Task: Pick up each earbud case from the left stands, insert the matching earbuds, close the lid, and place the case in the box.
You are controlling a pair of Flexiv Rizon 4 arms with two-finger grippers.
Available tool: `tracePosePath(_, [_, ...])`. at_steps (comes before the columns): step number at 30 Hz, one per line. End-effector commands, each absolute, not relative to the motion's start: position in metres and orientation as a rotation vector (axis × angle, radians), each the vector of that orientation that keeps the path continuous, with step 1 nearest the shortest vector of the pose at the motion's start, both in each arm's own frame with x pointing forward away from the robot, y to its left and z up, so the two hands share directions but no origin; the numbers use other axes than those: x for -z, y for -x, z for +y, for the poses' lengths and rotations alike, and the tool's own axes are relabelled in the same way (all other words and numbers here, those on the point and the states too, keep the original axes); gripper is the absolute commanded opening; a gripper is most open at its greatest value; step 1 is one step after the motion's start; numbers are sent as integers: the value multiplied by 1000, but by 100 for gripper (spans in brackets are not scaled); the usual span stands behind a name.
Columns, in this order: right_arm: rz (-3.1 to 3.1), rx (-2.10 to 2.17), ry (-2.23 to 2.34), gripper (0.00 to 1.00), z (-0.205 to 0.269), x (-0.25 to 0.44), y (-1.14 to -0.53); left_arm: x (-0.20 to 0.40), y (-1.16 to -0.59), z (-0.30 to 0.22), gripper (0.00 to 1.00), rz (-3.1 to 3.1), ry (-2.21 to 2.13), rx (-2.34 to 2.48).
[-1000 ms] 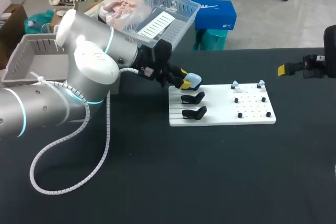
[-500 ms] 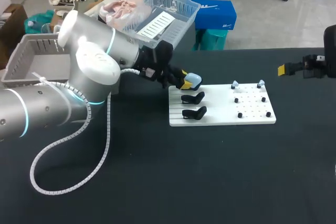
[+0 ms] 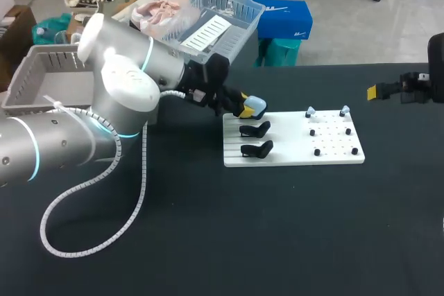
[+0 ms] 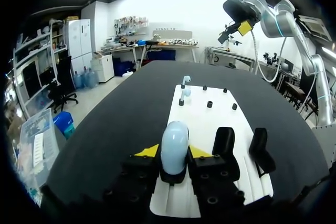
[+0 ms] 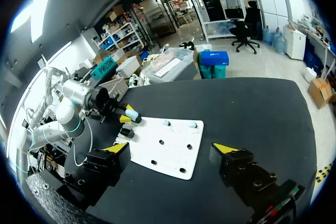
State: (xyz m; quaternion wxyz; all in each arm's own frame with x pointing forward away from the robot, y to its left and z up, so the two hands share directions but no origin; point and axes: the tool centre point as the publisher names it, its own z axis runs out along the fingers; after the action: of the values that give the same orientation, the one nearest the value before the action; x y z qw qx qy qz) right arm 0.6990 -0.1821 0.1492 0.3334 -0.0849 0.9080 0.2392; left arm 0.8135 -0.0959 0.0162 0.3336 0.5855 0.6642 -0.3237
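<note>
Bright even overhead light, faint shadows

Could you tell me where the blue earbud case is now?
The earbud case is at the far left corner of the white board in the head view, held in the left gripper, beside two empty black stands.

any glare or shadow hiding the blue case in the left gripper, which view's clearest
Head view: even light, no glare; the pale blue earbud case stands out against the dark table. Left wrist view: clearest, the case sits well lit in the left gripper, no shadow hiding it. Right wrist view: it is far off and small.
</note>
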Motion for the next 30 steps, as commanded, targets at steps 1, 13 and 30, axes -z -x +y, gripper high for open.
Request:
tracePosePath(1, [2371, -628, 225, 100, -183, -149, -699, -15, -816, -97, 29, 1732, -1534, 848])
tracePosePath(13, [2371, -628, 225, 100, -183, -149, -699, -24, -811, -95, 0, 1707, -1528, 865])
tracePosePath(30, [2371, -628, 225, 100, -183, -149, -699, -98, -780, -85, 0, 1500, -1472, 984])
